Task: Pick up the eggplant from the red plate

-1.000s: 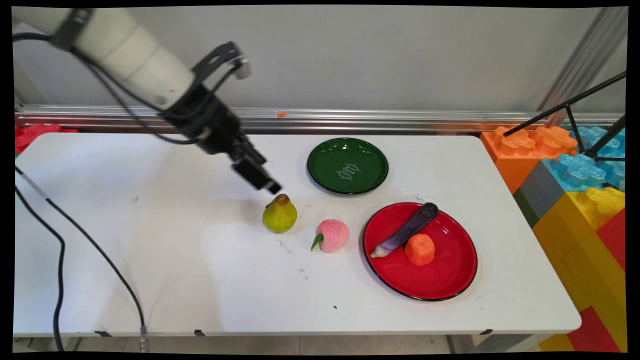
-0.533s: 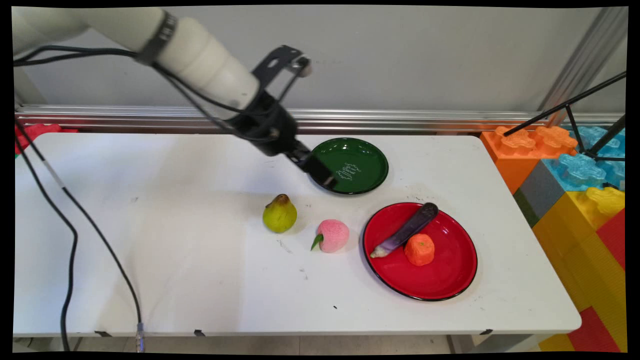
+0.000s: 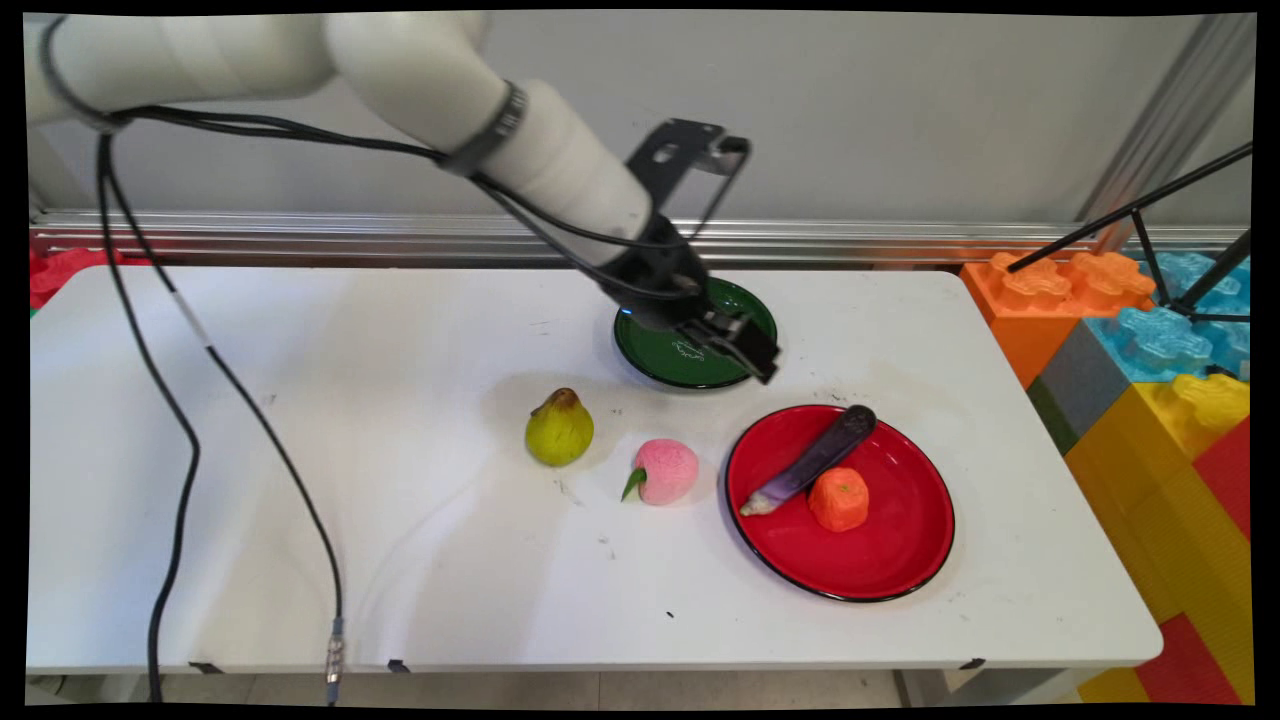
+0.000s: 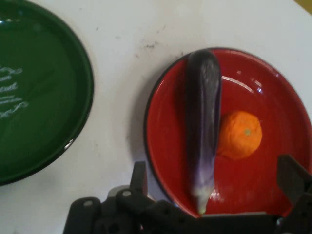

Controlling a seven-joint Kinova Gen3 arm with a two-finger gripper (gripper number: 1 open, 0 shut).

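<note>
My black gripper (image 3: 758, 360) hangs above the right rim of the green plate (image 3: 660, 355), tilted toward the red plate (image 3: 880, 560). It is open and holds nothing. On the red plate lie a purple eggplant (image 3: 815, 458) and an orange (image 3: 839, 498), side by side. The hand view looks down on the same red plate (image 4: 273, 87): the eggplant (image 4: 204, 122) runs lengthwise between my spread fingers (image 4: 138, 176), the orange (image 4: 239, 134) is to its right, and the green plate (image 4: 39, 97) is at the left.
A green pear (image 3: 559, 428) and a pink peach (image 3: 664, 471) stand on the white table (image 3: 300, 500) left of the red plate. Large coloured toy blocks (image 3: 1150, 330) and a black tripod leg (image 3: 1130, 215) border the table's right end. Black cables (image 3: 190, 430) hang at the left.
The arm has swung right across the table, from above the pear, past the green plate's left rim, to its right rim. Nothing on the table has moved.
</note>
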